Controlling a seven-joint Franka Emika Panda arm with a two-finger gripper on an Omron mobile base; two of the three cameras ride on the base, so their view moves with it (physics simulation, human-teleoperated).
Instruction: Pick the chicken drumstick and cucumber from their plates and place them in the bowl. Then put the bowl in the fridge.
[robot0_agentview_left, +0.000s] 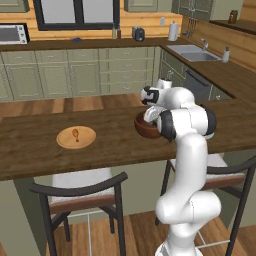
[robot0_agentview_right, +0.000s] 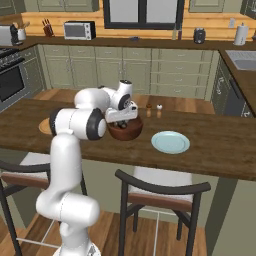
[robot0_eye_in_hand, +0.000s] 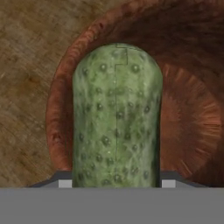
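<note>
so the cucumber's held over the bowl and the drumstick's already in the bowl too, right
Not quite. The cucumber is held in the jaws over the bowl, but the chicken drumstick is not in the bowl: it lies on its wooden plate on the counter, well apart from the bowl. The left base view shows it.

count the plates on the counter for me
2: a tan wooden plate under the drumstick left of the bowl, and a pale blue plate right of it.
</note>
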